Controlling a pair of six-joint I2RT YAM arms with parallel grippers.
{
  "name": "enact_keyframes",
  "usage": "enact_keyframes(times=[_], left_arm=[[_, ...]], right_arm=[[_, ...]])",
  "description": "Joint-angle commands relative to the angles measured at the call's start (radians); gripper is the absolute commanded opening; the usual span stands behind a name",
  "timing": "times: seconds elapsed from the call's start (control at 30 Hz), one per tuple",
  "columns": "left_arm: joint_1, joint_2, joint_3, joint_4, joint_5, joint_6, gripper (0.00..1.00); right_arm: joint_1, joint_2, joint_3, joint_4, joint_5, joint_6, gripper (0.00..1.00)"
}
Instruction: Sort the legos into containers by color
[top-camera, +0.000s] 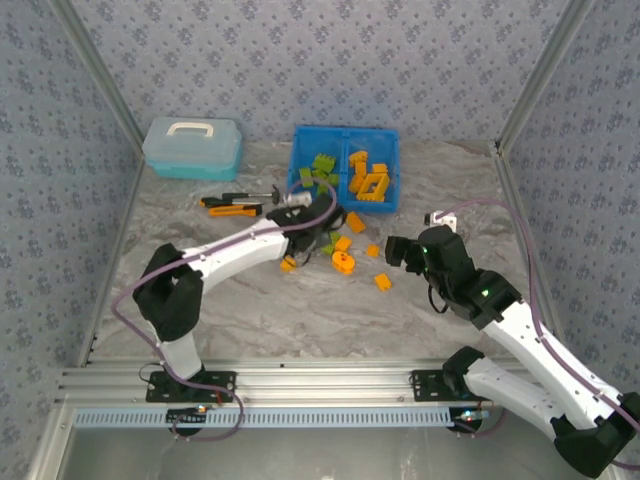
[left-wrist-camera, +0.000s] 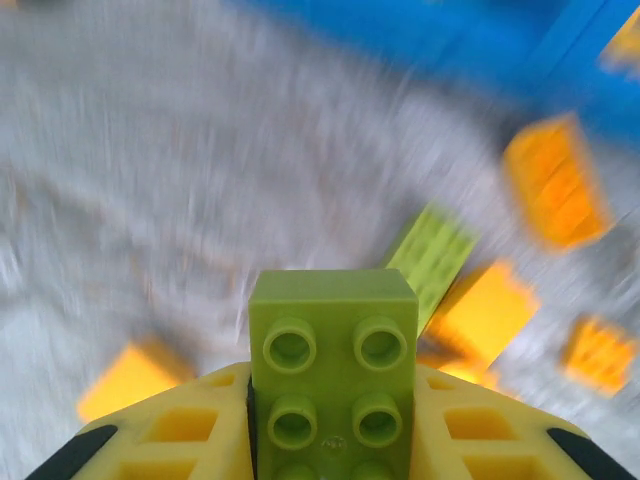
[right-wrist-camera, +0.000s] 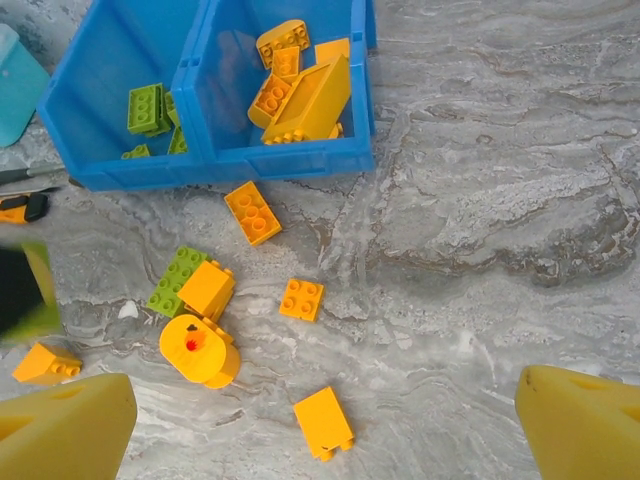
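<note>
Snugly between left hand's (left-wrist-camera: 333, 445) yellow pads (left-wrist-camera: 175, 432), glossy round-studded lime brick (left-wrist-camera: 333, 345)

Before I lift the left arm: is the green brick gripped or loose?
Gripped: the green brick sits tight between the left gripper's yellow fingers.

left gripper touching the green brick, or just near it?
Touching. In the left wrist view, the green brick sits between the left gripper's yellow fingers, which lie flush against both its sides.
</note>
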Motion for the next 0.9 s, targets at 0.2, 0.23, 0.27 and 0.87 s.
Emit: enact_keyframes(times=[0.2,0.23,0.27,0.87], left_arm=[[0.183,0.14,0.244,0.337,0.01,0.502,0.22],[0.198,0.195,0.322,0.301,0.005,0.513,0.22],[0.21,0.247,0.395,0.276,0.007,0.527,0.22],[0.292,0.731,1.209,0.089,0.108,0.609,0.55]], right_arm=[[-0.005,-0.012,0.031,-0.031,-0.015,0.051,1.0],[-0.005,-0.015,0.032,-0.036,-0.016,0.055,1.0],[-0.006,-0.018,0.033,-0.039,-0.018,0.056,1.0],[0.0,-0.1,0.012,-0.096,-0.025,0.104,1.0]])
